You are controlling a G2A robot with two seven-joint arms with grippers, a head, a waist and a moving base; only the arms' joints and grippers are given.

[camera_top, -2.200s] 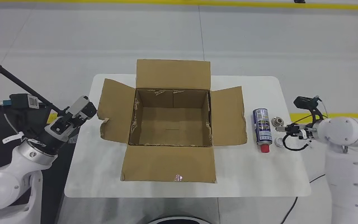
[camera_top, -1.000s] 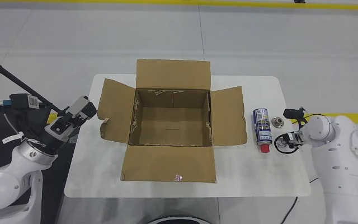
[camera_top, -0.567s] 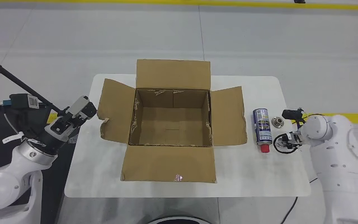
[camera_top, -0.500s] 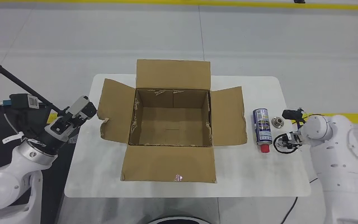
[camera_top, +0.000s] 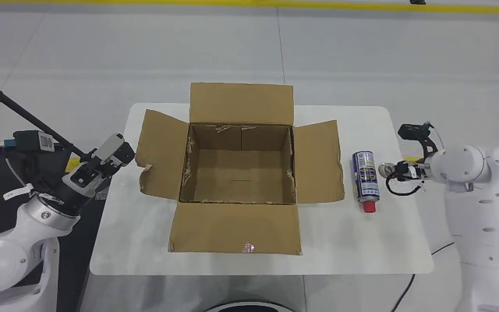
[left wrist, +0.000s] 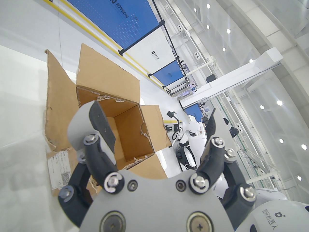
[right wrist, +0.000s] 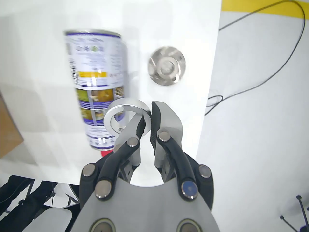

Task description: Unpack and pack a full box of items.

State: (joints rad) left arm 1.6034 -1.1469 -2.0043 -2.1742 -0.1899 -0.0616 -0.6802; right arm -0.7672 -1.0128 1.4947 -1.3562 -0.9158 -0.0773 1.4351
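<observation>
An open cardboard box (camera_top: 238,228) stands mid-table with its flaps spread and its inside bare. To its right lies a blue spray can (camera_top: 365,181) with a red cap. My right gripper (right wrist: 147,119) is shut on the rim of a silver metal ring (right wrist: 125,104), held above the table beside the can (right wrist: 96,73). A round metal flange (right wrist: 167,65) lies flat on the table just beyond the ring. In the top view, the right gripper (camera_top: 388,170) hovers right of the can. My left gripper (left wrist: 154,126) is open and holds nothing, off the table's left edge (camera_top: 109,154), facing the box (left wrist: 108,85).
The white table (camera_top: 366,242) ends close to the right of the flange. A black cable (right wrist: 253,88) trails over the floor beyond that edge. Bare tabletop lies in front of the can and around the box's flaps.
The right gripper has come up from the table in front of the flange with the ring in it and swung toward the far side. The left arm has kept still.
</observation>
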